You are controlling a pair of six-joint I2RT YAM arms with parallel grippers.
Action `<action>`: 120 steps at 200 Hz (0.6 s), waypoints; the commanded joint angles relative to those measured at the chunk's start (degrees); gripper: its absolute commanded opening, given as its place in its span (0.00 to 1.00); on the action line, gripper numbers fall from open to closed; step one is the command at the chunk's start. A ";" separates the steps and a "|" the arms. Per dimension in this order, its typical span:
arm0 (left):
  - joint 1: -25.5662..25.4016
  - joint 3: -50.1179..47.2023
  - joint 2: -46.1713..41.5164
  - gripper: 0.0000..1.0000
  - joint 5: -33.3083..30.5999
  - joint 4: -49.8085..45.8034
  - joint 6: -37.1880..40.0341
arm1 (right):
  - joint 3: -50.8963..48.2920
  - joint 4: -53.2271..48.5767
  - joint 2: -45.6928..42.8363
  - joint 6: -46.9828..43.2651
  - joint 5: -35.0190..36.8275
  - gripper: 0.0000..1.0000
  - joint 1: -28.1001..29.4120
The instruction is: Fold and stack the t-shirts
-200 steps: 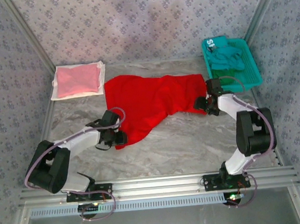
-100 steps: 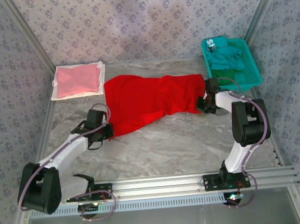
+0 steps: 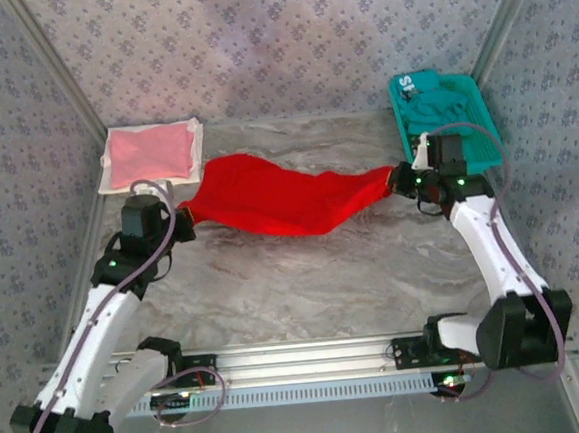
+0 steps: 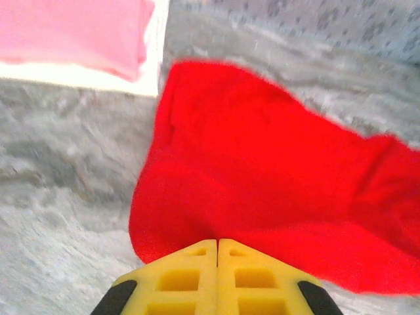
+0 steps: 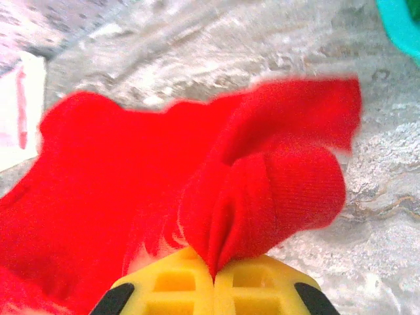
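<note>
Pinching one end of the red t-shirt with the left tool, yellow fingers pressed flat together over the cloth's edge. Pinching the opposite end with the right tool, likewise pressed together, on a bunched fold that rises straight out from between the fingertips in the right wrist view.

Strung between the two tools as a long band, sagging in the middle over the marbled worktop; cannot tell whether touching it at the lowest point. Spreading out ahead of the left tool and off to its right. Running ahead of the right tool and off to its left, with a short flap to the right of the pinched fold.

Ahead and to the left of the left tool: a folded pink t-shirt lying on a white sheet, just beside the red cloth's far corner.

Close off the right side of the right tool: a teal basket holding teal t-shirts.
</note>
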 commanded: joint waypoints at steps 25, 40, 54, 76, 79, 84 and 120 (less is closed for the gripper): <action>0.45 12.77 -5.64 0.00 -1.48 -6.02 6.64 | 10.77 -11.81 -9.91 0.95 0.23 0.00 -0.34; 0.45 17.14 -6.37 0.00 -1.44 -6.99 8.22 | 14.26 -14.29 -12.17 0.82 0.40 0.00 -0.18; 0.47 21.12 -6.72 0.00 -0.44 -7.18 9.69 | 17.78 -16.11 -14.01 0.82 0.47 0.00 0.11; 0.47 27.59 -6.20 0.00 1.04 -7.22 11.75 | 24.37 -18.88 -15.85 0.64 0.60 0.00 1.17; 0.45 28.44 -6.09 0.00 1.35 -7.07 11.83 | 25.24 -19.07 -16.10 0.77 0.75 0.00 1.34; 0.45 29.81 -5.49 0.00 1.65 -7.17 12.08 | 26.52 -19.42 -16.35 1.09 1.21 0.00 1.53; 0.52 37.93 2.94 0.00 -0.26 -8.15 14.79 | 32.88 -24.88 -10.04 2.72 5.00 0.00 1.51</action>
